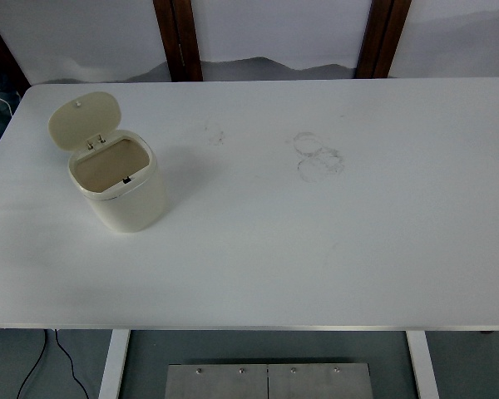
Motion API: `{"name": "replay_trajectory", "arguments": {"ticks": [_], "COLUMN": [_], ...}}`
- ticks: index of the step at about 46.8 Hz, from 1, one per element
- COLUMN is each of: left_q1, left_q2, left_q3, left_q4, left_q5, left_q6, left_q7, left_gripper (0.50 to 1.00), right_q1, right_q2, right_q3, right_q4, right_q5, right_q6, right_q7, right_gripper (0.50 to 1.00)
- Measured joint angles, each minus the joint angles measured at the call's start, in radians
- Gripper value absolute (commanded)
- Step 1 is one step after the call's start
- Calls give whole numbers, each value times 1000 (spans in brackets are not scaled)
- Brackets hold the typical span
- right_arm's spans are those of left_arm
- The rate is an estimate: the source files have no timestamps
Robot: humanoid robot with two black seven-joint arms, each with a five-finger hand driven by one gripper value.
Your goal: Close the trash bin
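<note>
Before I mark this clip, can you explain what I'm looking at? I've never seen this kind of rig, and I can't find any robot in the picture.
There is one view here, taken by a camera mounted high on a humanoid robot and looking forward and down over a white table. The table's near edge runs along the bottom of the picture. The robot has two black arms ending in five-fingered hands, which would enter from the left and right edges, but neither hand is in view at this moment, so nothing is being held.

On the table's left side stands a small cream trash bin. Its lid is flipped up at the back, so the bin is open and you can see into it. Faint ring-shaped marks stain the table near the middle. The job is to close the bin, and that is not yet done.
</note>
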Motion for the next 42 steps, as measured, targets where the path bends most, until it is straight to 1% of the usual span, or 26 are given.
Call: {"name": "replay_trajectory", "arguments": {"ticks": [4, 8, 15, 22, 25, 32, 38, 42], "left_q1": [-8, -27, -55, -87, -103, -143, -177, -193], "left_q2": [37, 50, 72, 75, 75, 75, 82, 96], "left_q3": [-1, -1, 1, 3, 3, 4, 10, 18], "left_q4": [-53, -93, -130, -166, -175, -180, -192, -228], "left_q5": [0, 0, 0, 60, 88, 142, 190, 216], "left_q6": [30, 57, 96, 163, 186, 211, 223, 233], "left_q7": [0, 0, 1, 49, 58, 65, 108, 117], "left_gripper": [1000, 1000, 1000, 1000, 1000, 1000, 1000, 1000], "right_q1": [0, 0, 0, 0, 0, 0, 0, 0], "right_q2": [0, 0, 0, 0, 0, 0, 0, 0], "right_q3": [0, 0, 0, 1, 2, 2, 1, 0], "right_q4": [0, 0, 0, 0, 0, 0, 0, 0], "right_q5": [0, 0, 0, 0, 0, 0, 0, 0], "right_q6": [0, 0, 0, 0, 0, 0, 0, 0], "right_q7": [0, 0, 0, 0, 0, 1, 1, 0], "right_gripper": [995, 995, 995, 995, 995, 995, 995, 995]}}
